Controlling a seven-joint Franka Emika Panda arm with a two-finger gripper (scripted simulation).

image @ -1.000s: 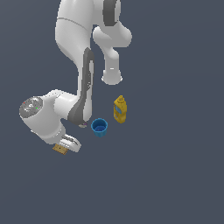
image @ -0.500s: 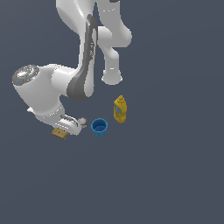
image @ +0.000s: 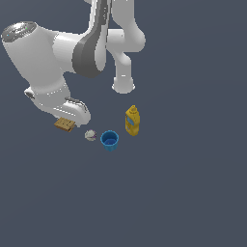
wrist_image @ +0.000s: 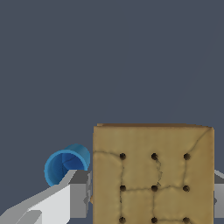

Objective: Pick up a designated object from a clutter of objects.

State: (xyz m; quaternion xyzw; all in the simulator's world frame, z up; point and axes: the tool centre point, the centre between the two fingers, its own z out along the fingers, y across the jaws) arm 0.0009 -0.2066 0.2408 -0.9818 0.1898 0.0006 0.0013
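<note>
The designated object, a flat tan-brown cracker-like slab with dots [wrist_image: 153, 175], sits between my gripper's fingers [wrist_image: 79, 199] and fills much of the wrist view. In the exterior view the slab [image: 63, 125] hangs just under my hand, and the gripper [image: 67, 120] is shut on it, held off the floor. The fingers themselves are mostly hidden by the hand there. Of the clutter, the small grey-white ball [image: 90, 135], the blue cup [image: 109, 140] and the yellow mustard bottle [image: 132, 120] stand toward the exterior view's right of the slab.
The arm's white base column [image: 123, 72] stands behind the bottle. The blue cup also shows in the wrist view [wrist_image: 65, 166], beside one finger. The floor is plain dark grey all around.
The arm has risen, carrying the tan slab upward in the exterior view. The grey-white ball, partly hidden by the hand before, now shows beside the cup.
</note>
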